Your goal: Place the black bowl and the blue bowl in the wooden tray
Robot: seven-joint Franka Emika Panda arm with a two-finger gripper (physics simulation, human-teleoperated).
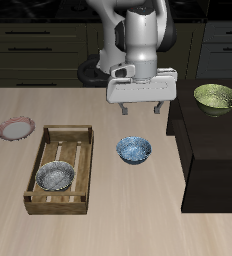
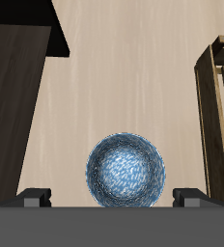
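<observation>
The claw (image 1: 142,108) hangs above the table (image 1: 118,220), its two fingers spread wide with nothing between them. In the wrist view only the fingertips (image 2: 32,197) show, set well apart on either side of the blue bowl (image 2: 126,170), which lies on the bare tabletop below them.

In the exterior view the blue bowl (image 1: 134,150) rests upright on the table, nearer the front edge than the claw and just beside the wooden tray (image 1: 46,146), clear of its side wall. Its inside is mottled pale blue and white.

The black bowl (image 1: 56,177) already sits inside the wooden tray, on the slatted bottom, in the end of the tray closer to the table's front edge. The rest of the tray's floor is bare slats. One raised edge of the tray (image 2: 218,106) also appears in the wrist view, beside the blue bowl.

A small pink plate (image 1: 15,128) lies on the table on the far side of the tray from the blue bowl. A yellow-green bowl (image 1: 217,98) stands on a dark raised cabinet (image 1: 213,165) at the table's other side.

No brand, label or writing can be read on any of these things.
</observation>
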